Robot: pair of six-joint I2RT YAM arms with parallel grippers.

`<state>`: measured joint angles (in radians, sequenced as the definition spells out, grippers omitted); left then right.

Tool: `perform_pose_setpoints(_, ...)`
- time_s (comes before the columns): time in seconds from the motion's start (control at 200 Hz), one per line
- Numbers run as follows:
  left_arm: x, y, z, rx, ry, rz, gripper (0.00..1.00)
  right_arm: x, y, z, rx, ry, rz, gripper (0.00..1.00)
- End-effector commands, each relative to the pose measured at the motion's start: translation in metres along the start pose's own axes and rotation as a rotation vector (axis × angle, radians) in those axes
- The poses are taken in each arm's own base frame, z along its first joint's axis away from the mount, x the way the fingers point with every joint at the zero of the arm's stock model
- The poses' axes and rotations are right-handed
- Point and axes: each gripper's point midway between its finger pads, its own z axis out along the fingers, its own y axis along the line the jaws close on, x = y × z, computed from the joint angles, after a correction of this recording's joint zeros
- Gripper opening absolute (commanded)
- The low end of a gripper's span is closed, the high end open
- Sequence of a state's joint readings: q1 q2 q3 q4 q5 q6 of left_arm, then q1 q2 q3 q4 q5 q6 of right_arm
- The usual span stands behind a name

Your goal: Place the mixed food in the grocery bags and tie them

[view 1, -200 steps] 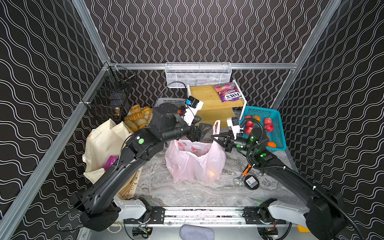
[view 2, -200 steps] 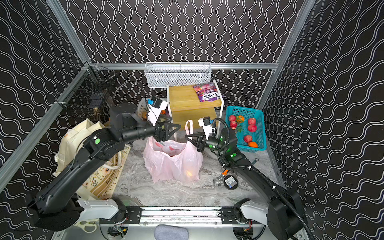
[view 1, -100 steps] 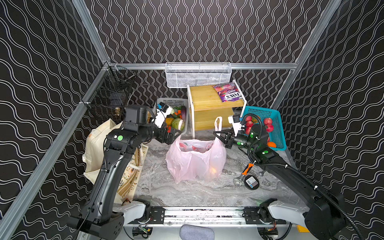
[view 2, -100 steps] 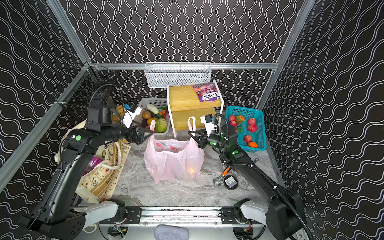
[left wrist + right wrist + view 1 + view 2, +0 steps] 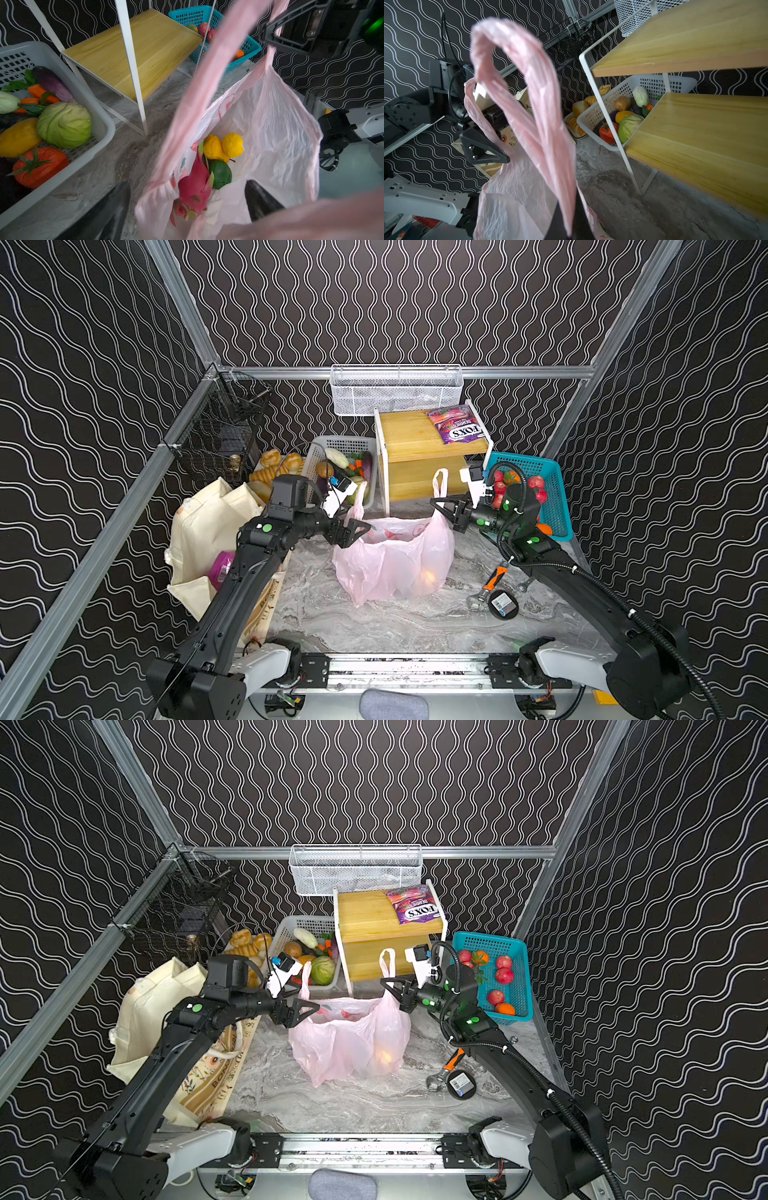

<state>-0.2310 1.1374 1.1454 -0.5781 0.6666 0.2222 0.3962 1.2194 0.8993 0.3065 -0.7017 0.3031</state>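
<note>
The pink plastic bag [image 5: 395,568] [image 5: 349,1048] stands mid-table with its mouth open. Inside it lie a pink dragon fruit [image 5: 195,187], yellow fruits [image 5: 222,145] and a green fruit [image 5: 221,173]. My left gripper [image 5: 353,531] [image 5: 307,1009] [image 5: 187,199] is open, its fingers straddling the base of the bag's left handle [image 5: 199,93]. My right gripper [image 5: 440,506] [image 5: 390,986] [image 5: 571,228] is shut on the right handle [image 5: 529,87], holding it up. The cream tote [image 5: 203,522] [image 5: 145,1002] slumps at the left with a magenta pouch [image 5: 220,568] inside. A purple-red FOX'S candy bag [image 5: 457,429] lies on the wooden shelf [image 5: 415,439].
A white basket [image 5: 332,443] of vegetables and bread rolls [image 5: 274,464] sit behind the left arm. A teal basket [image 5: 552,497] of fruit stands at the right. An orange-handled wrench [image 5: 486,589] and a tape measure [image 5: 503,603] lie front right. A white mesh basket [image 5: 395,389] hangs on the back rail.
My left arm pulled back from over the bag toward the tote, then came in again to the bag's left handle. The right gripper kept its hold on the right handle.
</note>
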Motion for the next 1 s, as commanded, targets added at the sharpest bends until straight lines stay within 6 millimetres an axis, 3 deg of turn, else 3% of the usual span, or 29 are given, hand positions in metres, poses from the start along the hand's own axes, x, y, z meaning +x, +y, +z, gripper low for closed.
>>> perform_pose_setpoints(0.0, -0.024, -0.005, 0.0, 0.065, -0.129, 0.145, 0.85, -0.003, 0.005, -0.002, -0.024, 0.006, -0.026, 0.0)
perform_pose_setpoints(0.18, -0.022, -0.007, -0.009, 0.22, -0.155, 0.078, 0.61, 0.0, 0.004, -0.002, -0.026, 0.02, -0.015, 0.0)
perform_pose_setpoints(0.28, -0.023, -0.009, -0.012, 0.28, -0.178, 0.047, 0.53, 0.0, 0.003, -0.002, -0.026, 0.019, -0.015, 0.0)
perform_pose_setpoints(0.365, -0.022, -0.013, -0.014, 0.302, -0.191, 0.051, 0.57, 0.0, 0.004, -0.001, -0.036, 0.022, -0.012, 0.0)
perform_pose_setpoints(0.496, -0.019, -0.011, -0.013, 0.276, -0.2, 0.068, 0.75, 0.0, 0.005, -0.001, -0.046, 0.025, -0.008, 0.0)
perform_pose_setpoints(0.716, -0.008, 0.005, -0.001, 0.219, -0.183, 0.089, 0.76, 0.0, 0.008, 0.0, -0.066, 0.03, -0.005, 0.01)
perform_pose_setpoints(0.996, -0.017, 0.008, 0.003, 0.271, -0.228, 0.122, 0.77, 0.002, 0.01, 0.002, -0.087, 0.044, 0.005, 0.01)
